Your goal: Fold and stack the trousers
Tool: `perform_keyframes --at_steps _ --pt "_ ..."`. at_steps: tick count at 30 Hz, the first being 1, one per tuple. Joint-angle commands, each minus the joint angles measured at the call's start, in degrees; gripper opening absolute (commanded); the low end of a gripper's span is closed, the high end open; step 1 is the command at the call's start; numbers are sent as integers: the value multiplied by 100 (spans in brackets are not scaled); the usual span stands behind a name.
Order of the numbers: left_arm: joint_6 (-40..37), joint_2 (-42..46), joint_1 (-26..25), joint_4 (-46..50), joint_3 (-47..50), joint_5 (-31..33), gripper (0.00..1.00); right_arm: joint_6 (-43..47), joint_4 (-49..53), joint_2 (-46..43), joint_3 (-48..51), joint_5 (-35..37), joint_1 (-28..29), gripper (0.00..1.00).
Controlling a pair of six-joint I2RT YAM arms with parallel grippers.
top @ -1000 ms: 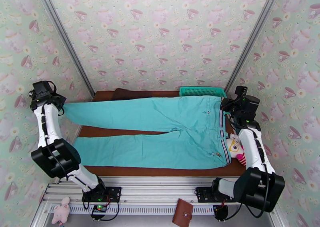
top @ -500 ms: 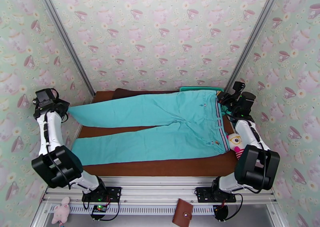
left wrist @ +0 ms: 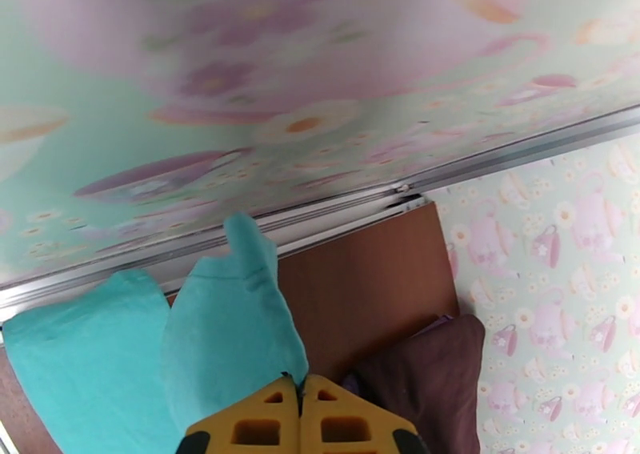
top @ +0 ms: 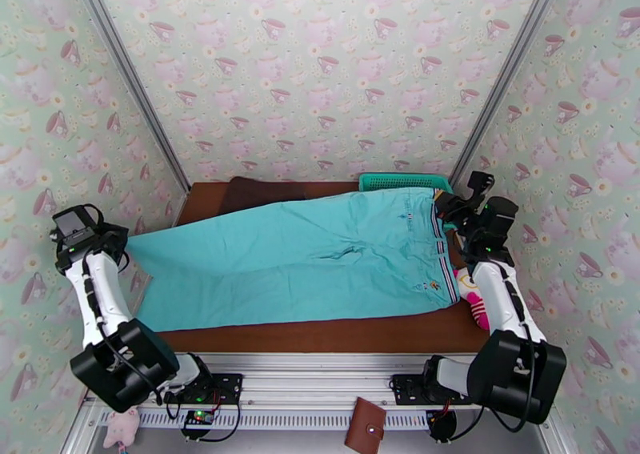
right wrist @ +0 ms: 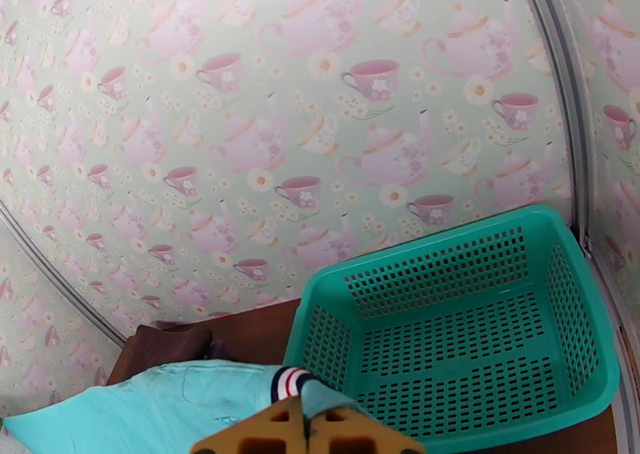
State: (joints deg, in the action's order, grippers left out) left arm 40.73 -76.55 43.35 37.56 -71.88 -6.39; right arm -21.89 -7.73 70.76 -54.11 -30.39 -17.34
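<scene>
Trousers [top: 320, 263], long turquoise thin cloth, are lying lengthwise between the tabletop's [top: 320, 339] side edges, left gripper [left wrist: 302, 383] clamping a leg hem [left wrist: 240, 243] at the left edge, right gripper [right wrist: 304, 406] clamping the striped waistband [right wrist: 288, 379] at the right.

Thin turquoise cloth trousers [top: 320, 263], matt and softly creased; teal perforated plastic basket [right wrist: 448, 275], faintly glossy; smooth matt brown wood-look tabletop [top: 320, 338]; ribbed silver metal rail [top: 320, 375].
</scene>
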Motion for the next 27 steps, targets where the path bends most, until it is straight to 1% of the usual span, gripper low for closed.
perform_keyframes --at_steps 1,5,8,11,13,16,19,22,24,25,27 --pt "-114 246 302 -319 409 -396 0 474 280 -432 349 744 -41 0" --pt "-225 228 747 -895 867 -1191 0 539 133 -629 779 1164 -109 0" --pt "-357 66 979 -927 921 -1380 0 493 -94 -783 1021 1381 -138 0" --pt "-235 26 1165 -1090 1002 -1545 0 528 -62 -1033 1169 1575 -138 0" --pt "-267 -61 1167 -1062 880 -1496 0 529 -101 -1205 1293 1761 -138 0" --pt "-140 -261 1117 -1110 674 -1479 0 558 -218 -1243 1345 1810 -138 0" --pt "19 -517 997 -1107 353 -1276 0 590 -154 -994 1098 1838 -140 0" --pt "213 -707 800 -1292 143 -951 0 467 -494 -699 910 1771 -147 0" --pt "291 -856 717 -1365 74 -840 0 447 -809 -519 838 1645 -147 0" --pt "336 -923 702 -1429 90 -676 0 432 -932 -441 795 1615 -147 0" --pt "447 -990 678 -1685 267 -549 0 436 -1117 -334 746 1541 -147 0"
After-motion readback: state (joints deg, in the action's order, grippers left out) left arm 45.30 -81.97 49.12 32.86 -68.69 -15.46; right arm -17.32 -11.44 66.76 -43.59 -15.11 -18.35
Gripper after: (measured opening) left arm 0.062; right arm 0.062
